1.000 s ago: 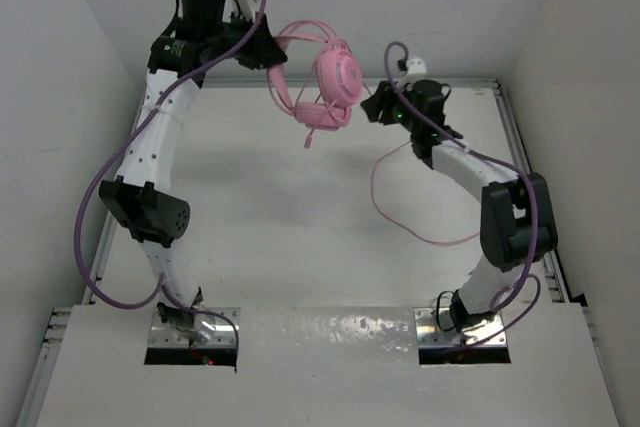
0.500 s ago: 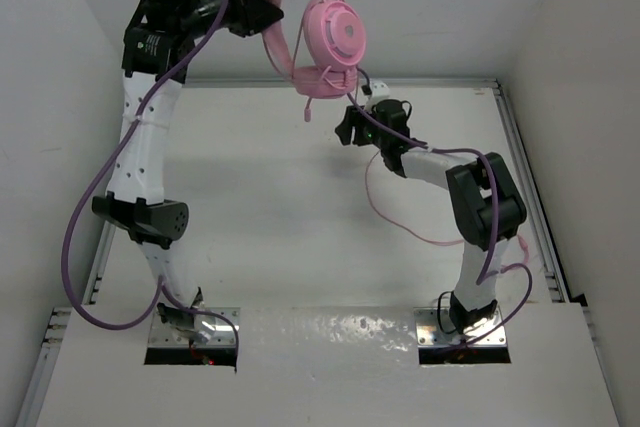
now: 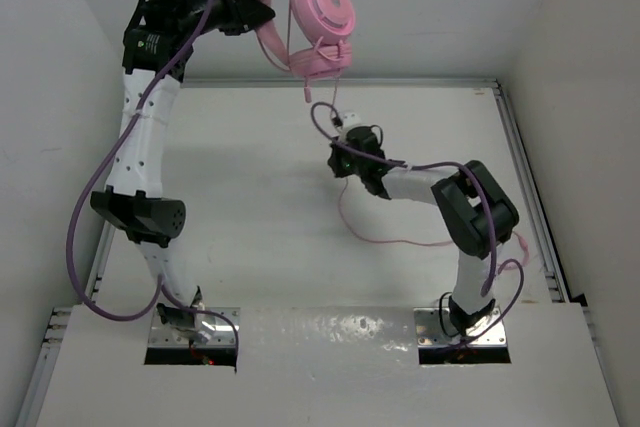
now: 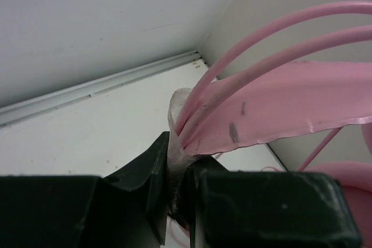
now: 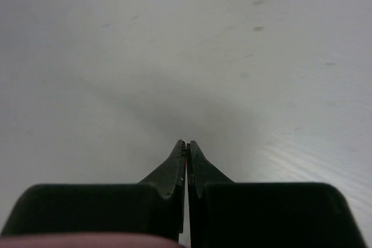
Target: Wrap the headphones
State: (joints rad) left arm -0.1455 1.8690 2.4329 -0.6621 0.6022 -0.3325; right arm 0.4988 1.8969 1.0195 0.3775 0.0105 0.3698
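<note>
The pink headphones (image 3: pixel 320 12) hang in the air at the back, above the table's far edge. My left gripper (image 3: pixel 262 15) is shut on their headband (image 4: pixel 279 103), which is pinched between the jaws in the left wrist view. An earcup faces the camera and a short pink boom hangs below it. My right gripper (image 3: pixel 337 159) is low over the middle of the table with its jaws pressed together (image 5: pixel 186 146); a thin reddish sliver shows between them. The thin pink cord (image 3: pixel 380 241) trails from that gripper across the table to the right.
Purple arm cables (image 3: pixel 85 217) loop beside the left arm and over the right arm. A metal rail (image 3: pixel 525 187) runs along the table's right side, and white walls close in at the back and both sides.
My right gripper has moved left and towards the near side, dragging the cord with it. My left gripper lifted the headphones higher, then shifted them slightly left.
</note>
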